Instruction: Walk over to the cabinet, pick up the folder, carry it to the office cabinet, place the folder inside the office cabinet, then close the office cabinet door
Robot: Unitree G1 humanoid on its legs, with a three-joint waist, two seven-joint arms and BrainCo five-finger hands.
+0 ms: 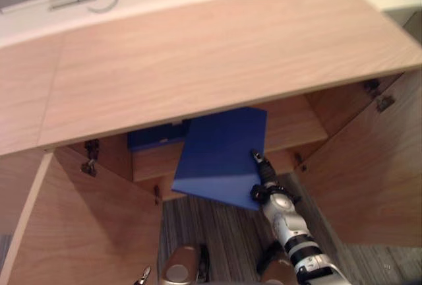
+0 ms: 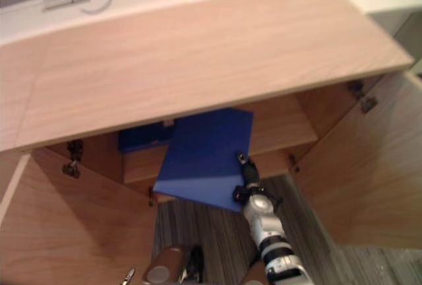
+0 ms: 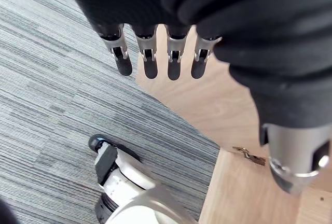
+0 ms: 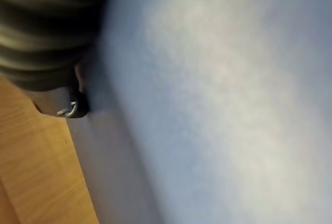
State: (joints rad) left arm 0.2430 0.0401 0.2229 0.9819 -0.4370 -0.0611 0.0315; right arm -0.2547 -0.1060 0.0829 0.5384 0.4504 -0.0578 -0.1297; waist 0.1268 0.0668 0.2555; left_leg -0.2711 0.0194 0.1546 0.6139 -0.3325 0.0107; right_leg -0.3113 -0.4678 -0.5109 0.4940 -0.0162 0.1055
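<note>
The office cabinet [image 1: 198, 61] stands with both doors [image 1: 86, 232] swung wide. The blue folder [image 1: 221, 156] tilts halfway into its opening, over the shelf [image 1: 290, 126], pinched at its near corner by the right hand [image 1: 264, 176]. The left hand [image 3: 148, 55] hangs slack above the carpet [image 3: 46, 94], fingers straight.

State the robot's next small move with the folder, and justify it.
Probably ease the right hand forward: the blue folder it carries lies half under the cabinet top, its near edge out over the floor, both doors open.
</note>
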